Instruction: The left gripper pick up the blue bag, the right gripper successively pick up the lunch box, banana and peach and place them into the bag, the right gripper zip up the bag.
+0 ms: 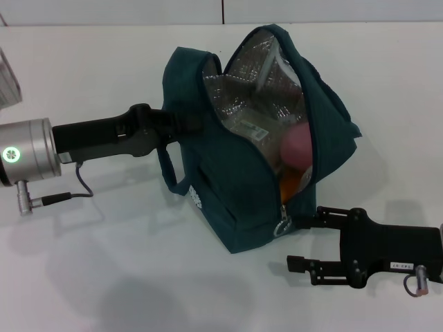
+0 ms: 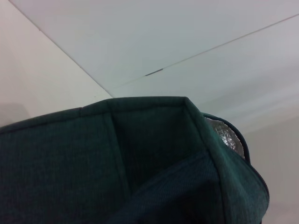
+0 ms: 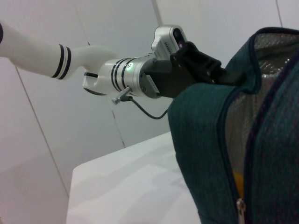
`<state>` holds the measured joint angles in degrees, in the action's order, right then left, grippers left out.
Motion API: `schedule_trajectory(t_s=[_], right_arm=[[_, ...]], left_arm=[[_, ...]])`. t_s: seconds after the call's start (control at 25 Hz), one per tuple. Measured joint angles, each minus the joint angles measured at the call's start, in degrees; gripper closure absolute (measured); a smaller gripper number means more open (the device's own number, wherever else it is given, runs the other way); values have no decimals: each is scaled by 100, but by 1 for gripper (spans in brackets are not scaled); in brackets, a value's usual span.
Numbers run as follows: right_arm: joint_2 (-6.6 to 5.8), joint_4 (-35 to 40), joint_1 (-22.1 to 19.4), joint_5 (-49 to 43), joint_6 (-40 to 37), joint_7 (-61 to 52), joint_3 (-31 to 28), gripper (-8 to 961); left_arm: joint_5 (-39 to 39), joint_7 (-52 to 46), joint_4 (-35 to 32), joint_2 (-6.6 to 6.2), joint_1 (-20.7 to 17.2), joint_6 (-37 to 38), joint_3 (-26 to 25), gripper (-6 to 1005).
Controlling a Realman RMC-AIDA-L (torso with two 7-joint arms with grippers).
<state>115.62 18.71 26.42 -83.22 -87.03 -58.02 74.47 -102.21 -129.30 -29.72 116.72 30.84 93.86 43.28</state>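
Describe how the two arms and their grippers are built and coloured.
The left arm is white with black bands, ending in a silver wrist cylinder with a green ring light and a thin dark cable. The left gripper is matte black. The right gripper is black too, with slim flat fingers, a small white label and a metal ring.

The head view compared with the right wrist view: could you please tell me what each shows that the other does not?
Only the head view shows the peach inside the blue bag, the ring zipper pull and the right tool, open beside that pull. Only the right wrist view shows the left arm's white forearm. Both show the open bag with its foil lining and the left tool at its rim.
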Motion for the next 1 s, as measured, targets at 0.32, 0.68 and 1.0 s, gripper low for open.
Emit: schedule_trajectory(t_s=[0.32,0.68,1.0], right_arm=[[29,-68,-24,85,-1,63,-5,290],[51,-79,8,107,14,63,1,301],[60,-88,140,142,63,63,58,312]], left_arm=[[-2,2,6,4,-3,1,4,930],[-11,2,5,9,-8,10,5,929],[-12,2,-15,43,24,10,4,928]])
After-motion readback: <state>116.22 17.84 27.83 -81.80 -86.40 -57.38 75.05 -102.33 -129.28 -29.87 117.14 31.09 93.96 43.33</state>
